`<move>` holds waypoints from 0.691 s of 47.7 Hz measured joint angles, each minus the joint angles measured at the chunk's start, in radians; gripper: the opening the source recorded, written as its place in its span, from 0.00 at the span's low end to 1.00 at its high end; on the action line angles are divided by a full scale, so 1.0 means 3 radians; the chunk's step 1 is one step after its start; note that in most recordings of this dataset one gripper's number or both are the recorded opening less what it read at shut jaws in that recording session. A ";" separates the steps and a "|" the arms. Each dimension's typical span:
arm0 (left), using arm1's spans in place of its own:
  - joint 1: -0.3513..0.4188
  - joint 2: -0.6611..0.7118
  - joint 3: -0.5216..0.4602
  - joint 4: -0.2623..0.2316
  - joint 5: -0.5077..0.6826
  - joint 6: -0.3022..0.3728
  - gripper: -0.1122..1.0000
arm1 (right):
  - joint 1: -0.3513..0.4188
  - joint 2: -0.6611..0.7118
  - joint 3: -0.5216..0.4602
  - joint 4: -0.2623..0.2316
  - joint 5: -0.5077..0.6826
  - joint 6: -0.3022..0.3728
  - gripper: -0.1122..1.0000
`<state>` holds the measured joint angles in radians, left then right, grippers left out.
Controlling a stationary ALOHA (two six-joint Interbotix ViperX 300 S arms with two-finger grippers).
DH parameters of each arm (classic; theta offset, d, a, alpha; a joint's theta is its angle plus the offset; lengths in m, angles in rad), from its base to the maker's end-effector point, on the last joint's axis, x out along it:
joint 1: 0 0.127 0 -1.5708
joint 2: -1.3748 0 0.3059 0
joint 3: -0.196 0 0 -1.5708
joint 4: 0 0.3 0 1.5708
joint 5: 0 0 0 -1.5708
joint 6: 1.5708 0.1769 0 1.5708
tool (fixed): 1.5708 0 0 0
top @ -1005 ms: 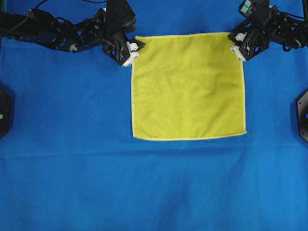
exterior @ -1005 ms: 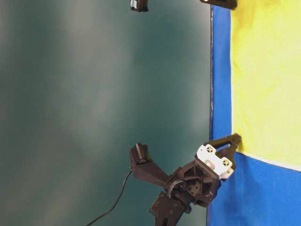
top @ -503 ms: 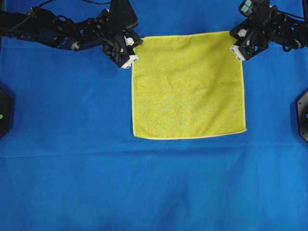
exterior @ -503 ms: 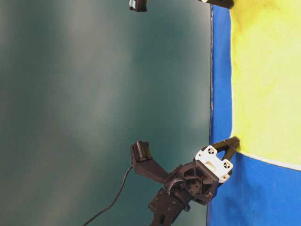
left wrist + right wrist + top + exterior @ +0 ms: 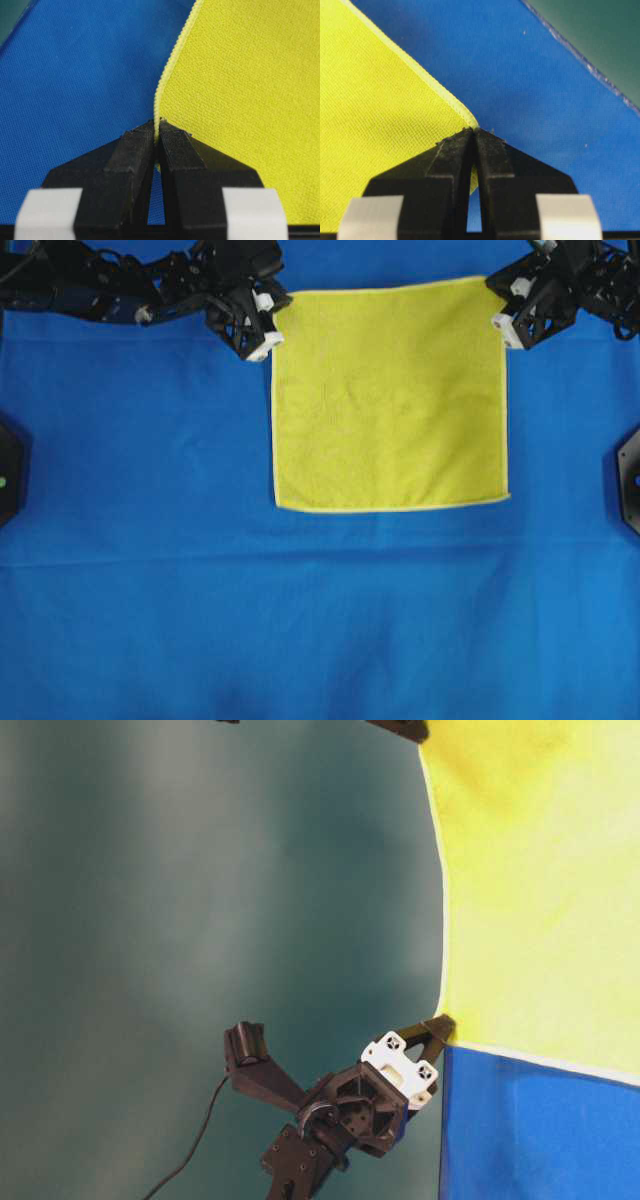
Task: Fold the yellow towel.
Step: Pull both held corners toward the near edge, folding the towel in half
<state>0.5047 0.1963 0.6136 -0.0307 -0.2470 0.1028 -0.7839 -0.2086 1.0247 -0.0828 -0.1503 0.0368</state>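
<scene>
Okay, overhead view: yellow towel (image 5: 388,395) lies spread as a full square on the blue-covered tabletop (image 5: 300,620), no fold in it. Left tool (image 5: 262,322) sits at the towel's far-left corner, right tool (image 5: 505,318) at its far-right corner; both at the towel's far hem, the near hem flat and free.

Table-level view (turned sideways): left tool (image 5: 432,1030) has its black tips pressed together on the towel's corner, and the towel (image 5: 540,890) looks raised off the tabletop there, its hem bowing between the two held corners. Right tool only pokes in at the frame's top edge, too little to read.

Left wrist view: left tool (image 5: 157,131) pinching the towel's hem right at the corner, yellow weave (image 5: 240,90) running away from the tips, blue cover beside it.

Right wrist view: right tool (image 5: 471,136) pinching the opposite corner the same way, towel (image 5: 375,125) to one side, blue cover on the other.

Progress, my read: both corners grasped, lift seems begun, nothing folded yet. Left to do: carry the far hem over to the near hem, lay it down, let go.
</scene>
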 measured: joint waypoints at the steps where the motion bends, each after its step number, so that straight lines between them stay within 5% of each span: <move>1: -0.0010 -0.0010 0.0000 0.0005 0.0005 0.0000 0.11 | 0.0005 0.0000 0.0005 0.0010 0.0015 0.0000 0.12; 16: -0.0409 -0.0286 0.0230 0.0005 0.0020 -0.0026 0.11 | 0.0327 -0.0399 0.0302 0.0210 0.0220 0.0010 0.12; 33: -0.1115 -0.0419 0.0501 0.0005 0.0061 -0.0240 0.11 | 0.1207 -0.1094 0.0619 0.0665 0.0701 -0.0005 0.12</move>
<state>0.1703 0.0706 0.7639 -0.0291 -0.2286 0.0307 -0.4218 -0.5369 1.2103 0.1166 0.0598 0.0353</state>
